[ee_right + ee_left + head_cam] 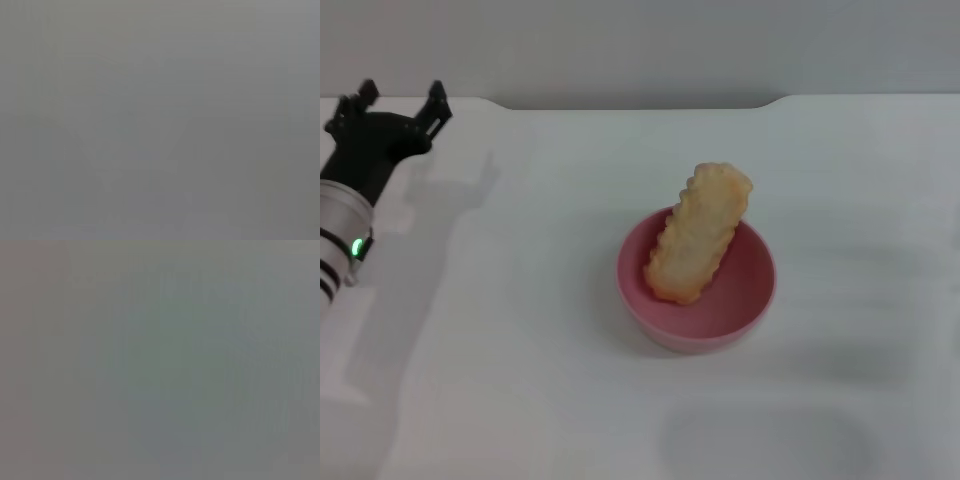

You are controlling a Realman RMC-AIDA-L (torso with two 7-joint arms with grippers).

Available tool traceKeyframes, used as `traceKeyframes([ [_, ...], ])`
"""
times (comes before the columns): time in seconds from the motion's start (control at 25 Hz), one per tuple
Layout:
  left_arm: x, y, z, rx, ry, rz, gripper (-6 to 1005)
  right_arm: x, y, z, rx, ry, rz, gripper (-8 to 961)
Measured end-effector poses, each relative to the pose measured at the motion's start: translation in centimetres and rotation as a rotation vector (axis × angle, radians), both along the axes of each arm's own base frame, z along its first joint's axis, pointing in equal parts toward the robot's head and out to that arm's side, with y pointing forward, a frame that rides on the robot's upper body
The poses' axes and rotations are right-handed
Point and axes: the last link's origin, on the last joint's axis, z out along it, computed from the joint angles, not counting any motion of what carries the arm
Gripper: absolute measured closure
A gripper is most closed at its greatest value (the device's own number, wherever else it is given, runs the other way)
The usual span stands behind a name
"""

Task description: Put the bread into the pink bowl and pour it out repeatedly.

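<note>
The pink bowl (696, 283) stands upright near the middle of the white table in the head view. The bread (699, 233), a ridged golden-tan loaf, leans inside it with its lower end in the bowl and its upper end sticking out over the far rim. My left gripper (402, 103) is at the far left of the table, well away from the bowl, open with nothing between its black fingers. The right gripper is out of view. Both wrist views show only a plain grey field.
The white table (520, 380) stretches around the bowl on all sides. Its far edge meets a grey wall (640, 45) at the back. My left arm's silver forearm (338, 235) lies along the left edge.
</note>
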Motion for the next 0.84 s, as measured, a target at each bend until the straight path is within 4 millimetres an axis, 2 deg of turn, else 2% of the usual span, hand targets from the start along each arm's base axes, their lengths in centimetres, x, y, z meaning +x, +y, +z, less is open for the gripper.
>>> traceKeyframes([
  [0.28, -0.5, -0.5, 1.8, 0.125, 0.019, -0.029, 133, -0.4, 0.4, -0.9, -0.046, 0.058, 0.017, 439],
  [0.48, -0.8, -0.6, 2.0, 0.135, 0.013, -0.018, 133, -0.6, 1.1, -1.2, -0.073, 0.051, 0.020, 439],
  [0.52, -1.5, -0.8, 2.6, 0.176, -0.001, 0.014, 133, -0.6, 1.1, -1.2, -0.073, 0.051, 0.020, 439],
  [0.64, -1.8, -1.1, 2.9, 0.194, -0.005, 0.018, 133, -0.5, 1.3, -1.3, -0.080, 0.040, 0.018, 439],
  [0.84, -1.8, -1.2, 2.9, 0.194, -0.006, 0.018, 133, 0.0, 1.6, -1.4, -0.101, 0.020, 0.002, 439],
])
